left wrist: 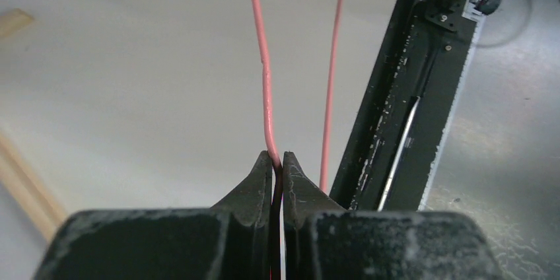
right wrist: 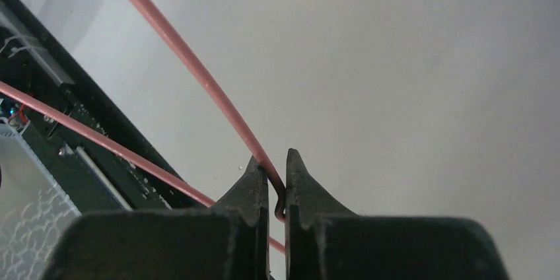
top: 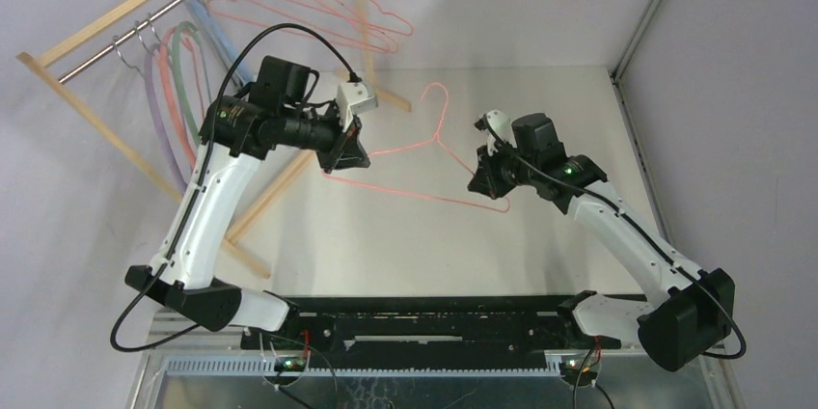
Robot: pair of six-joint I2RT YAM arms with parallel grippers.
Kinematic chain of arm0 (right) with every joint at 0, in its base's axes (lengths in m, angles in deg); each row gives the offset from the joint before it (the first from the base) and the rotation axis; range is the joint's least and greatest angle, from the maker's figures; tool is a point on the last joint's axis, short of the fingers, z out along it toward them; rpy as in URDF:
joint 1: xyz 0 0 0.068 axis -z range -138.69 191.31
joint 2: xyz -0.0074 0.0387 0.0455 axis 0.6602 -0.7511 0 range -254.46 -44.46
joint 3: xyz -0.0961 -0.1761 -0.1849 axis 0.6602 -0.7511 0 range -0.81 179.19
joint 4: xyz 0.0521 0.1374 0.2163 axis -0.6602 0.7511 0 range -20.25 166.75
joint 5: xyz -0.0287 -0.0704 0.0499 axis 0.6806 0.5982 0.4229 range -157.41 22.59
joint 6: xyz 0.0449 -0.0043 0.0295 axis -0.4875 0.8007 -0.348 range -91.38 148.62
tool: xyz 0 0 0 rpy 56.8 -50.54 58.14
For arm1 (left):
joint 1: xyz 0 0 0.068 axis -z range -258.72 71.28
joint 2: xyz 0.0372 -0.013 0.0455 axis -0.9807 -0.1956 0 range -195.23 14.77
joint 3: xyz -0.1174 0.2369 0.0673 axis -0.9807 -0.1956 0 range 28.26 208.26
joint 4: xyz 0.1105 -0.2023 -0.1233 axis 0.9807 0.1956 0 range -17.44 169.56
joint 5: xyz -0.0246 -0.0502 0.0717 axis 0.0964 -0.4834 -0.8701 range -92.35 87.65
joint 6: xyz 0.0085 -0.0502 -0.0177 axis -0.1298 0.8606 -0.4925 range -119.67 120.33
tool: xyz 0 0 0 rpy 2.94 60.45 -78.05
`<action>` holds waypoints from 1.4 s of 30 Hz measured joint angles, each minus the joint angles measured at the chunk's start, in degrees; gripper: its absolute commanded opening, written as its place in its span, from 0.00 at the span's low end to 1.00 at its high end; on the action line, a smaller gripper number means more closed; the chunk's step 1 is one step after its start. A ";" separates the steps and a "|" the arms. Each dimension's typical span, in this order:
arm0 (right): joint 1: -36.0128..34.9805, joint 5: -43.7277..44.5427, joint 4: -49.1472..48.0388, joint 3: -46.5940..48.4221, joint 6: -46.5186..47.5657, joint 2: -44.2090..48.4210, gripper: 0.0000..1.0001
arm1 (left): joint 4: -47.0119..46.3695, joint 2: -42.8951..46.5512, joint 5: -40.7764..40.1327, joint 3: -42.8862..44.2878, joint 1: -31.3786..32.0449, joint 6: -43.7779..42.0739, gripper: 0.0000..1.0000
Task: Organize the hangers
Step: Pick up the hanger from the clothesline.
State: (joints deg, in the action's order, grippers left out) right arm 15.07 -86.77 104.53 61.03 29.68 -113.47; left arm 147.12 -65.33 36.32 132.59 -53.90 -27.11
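One thin pink wire hanger [top: 436,139] hangs above the middle of the table, held at both ends. My left gripper [top: 340,160] is shut on its left corner; in the left wrist view the wire [left wrist: 267,82] runs straight into the closed jaws of that gripper [left wrist: 278,156]. My right gripper [top: 482,183] is shut on the right corner; the right wrist view shows the bent wire [right wrist: 191,62] pinched between its fingertips [right wrist: 276,161]. More pink wire hangers [top: 318,4] and thicker lilac, pink, green and blue hangers [top: 174,91] hang on the rack at the upper left.
The light wooden rack [top: 96,28] with its metal rod [top: 145,28] stands at the back left. One wooden leg [top: 275,195] slants across the table under the left arm. A black rail [top: 434,317] runs along the near edge.
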 measured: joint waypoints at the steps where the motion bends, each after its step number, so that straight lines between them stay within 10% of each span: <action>1: -0.13 -1.07 0.46 -0.26 0.63 0.22 0.00 | -0.70 0.15 -0.85 0.00 -0.31 -0.02 0.00; 8: -0.17 0.42 1.09 -0.09 1.16 2.38 0.00 | -3.80 1.42 -5.35 -1.18 0.15 2.01 0.17; 19: -0.17 8.20 3.61 5.42 -0.07 3.76 0.00 | -11.26 1.49 -20.13 -2.25 0.09 7.06 0.98; 42: -1.70 19.17 6.29 9.46 -3.87 4.28 0.00 | -12.85 5.99 -21.86 -5.68 1.09 9.57 0.99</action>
State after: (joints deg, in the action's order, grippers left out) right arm 13.37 -67.60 110.83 70.50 25.81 -109.19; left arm 134.27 -59.34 14.47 126.91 -52.81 -17.53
